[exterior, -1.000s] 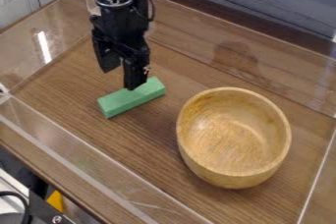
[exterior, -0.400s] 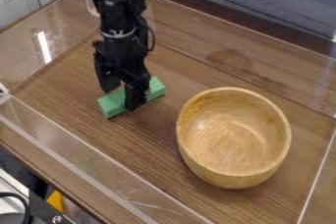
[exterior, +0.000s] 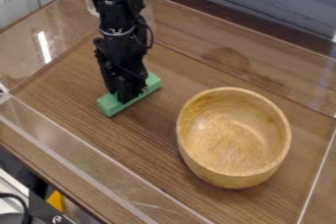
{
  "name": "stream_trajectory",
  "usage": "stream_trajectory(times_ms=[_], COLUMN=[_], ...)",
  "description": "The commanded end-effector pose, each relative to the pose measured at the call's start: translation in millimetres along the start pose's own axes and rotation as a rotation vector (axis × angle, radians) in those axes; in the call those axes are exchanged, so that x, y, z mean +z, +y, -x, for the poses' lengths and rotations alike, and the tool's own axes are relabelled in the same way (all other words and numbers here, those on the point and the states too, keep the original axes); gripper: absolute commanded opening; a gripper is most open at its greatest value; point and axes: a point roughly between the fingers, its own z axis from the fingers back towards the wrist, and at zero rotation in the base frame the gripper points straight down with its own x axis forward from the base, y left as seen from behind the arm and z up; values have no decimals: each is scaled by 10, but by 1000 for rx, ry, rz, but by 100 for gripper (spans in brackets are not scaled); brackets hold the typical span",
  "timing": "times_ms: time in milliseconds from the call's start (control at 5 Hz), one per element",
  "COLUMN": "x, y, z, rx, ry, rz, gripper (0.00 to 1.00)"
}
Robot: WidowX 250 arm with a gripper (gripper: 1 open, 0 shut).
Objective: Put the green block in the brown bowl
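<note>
Green block (exterior: 128, 97): flat, elongated bar, solid bright green, lying on the wood-grain table (exterior: 237, 56) at left of centre. Only its two ends show; the middle is hidden behind the gripper. The lower-left end looks squared off, with a slightly darker side face toward the camera.

Brown bowl (exterior: 234, 135): round, light wood, thick rim, visible grain, sitting in the lower right, well apart from the block. Nothing inside.

Gripper (exterior: 125, 88): black, pointing straight down from the upper left, fingers drawn nearly together over the block's top. Fingertips sit at the block's top.

Change from a second ago: the gripper then hung above the block's upper-left edge with fingers spread wide; it has since come down over the bar's middle and the fingers have narrowed above it. The block lies in the same spot, not lifted. The bowl has not shifted.

Orientation: the block lies flat, long axis running diagonally from lower left to upper right in the frame, its upper-right end aimed well past the far rim side of the bowl.
</note>
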Motion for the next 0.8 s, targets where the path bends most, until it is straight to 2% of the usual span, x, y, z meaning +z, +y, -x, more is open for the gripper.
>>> stream_trajectory(times_ms=[0,200,600], x=[124,249,299], y=[66,112,64], z=[-42,-90,-4], rx=[26,44,-38], ry=[3,6,-4], rz=[12,28,34], gripper=[0,0,0])
